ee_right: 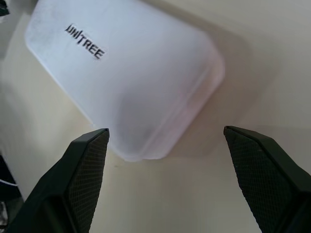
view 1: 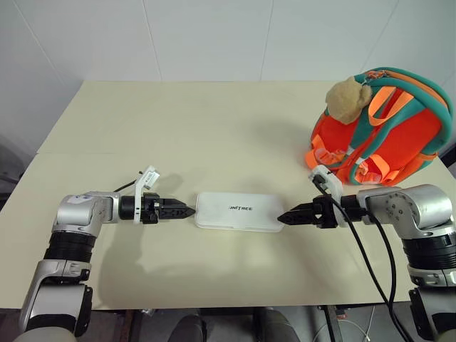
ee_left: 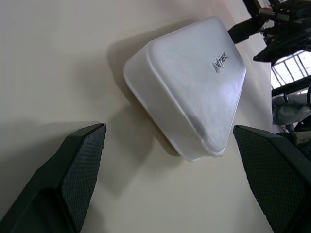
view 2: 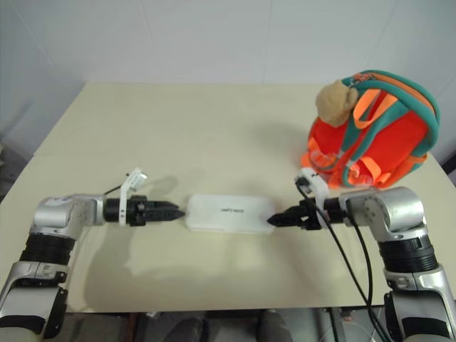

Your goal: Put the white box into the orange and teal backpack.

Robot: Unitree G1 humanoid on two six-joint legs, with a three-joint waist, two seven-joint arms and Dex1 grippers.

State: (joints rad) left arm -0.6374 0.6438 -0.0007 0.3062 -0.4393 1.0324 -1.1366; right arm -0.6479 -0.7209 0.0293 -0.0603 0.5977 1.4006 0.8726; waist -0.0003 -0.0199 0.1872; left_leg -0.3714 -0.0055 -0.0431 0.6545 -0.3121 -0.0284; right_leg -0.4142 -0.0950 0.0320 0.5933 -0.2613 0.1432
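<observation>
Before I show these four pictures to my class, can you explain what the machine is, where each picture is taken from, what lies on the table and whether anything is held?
This is a humanoid robot with two arms, each ending in a two-fingered black gripper. The two wide pictures come from cameras in its head, looking down over the arms. The two close-ups come from cameras on its wrists, looking out between the fingers. On the cream table lies a flat white box. The left gripper and right gripper point at its two short ends, both open, so nothing is held. An orange and teal backpack with a tan plush toy stands at the far right.
</observation>
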